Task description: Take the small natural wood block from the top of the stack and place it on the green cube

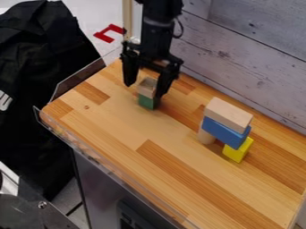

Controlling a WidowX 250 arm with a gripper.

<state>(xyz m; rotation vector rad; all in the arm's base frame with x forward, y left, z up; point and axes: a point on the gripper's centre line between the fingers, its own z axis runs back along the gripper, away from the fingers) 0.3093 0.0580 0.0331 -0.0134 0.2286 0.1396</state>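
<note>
wooden block (147, 85) up on a green block (146, 102), near the desk's (108, 120) far corner, and the gripper's (144, 89) fingers are open astride it (wall-side (239, 53) finger closer).

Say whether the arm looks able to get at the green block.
Probably, by its sides: a wooden block sits on the green block, but the open gripper is already right at the stack.

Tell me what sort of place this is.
Probably a robotics lab or workshop: a black robot arm hangs over a wooden table with a clear rim, set with toy blocks.
</note>
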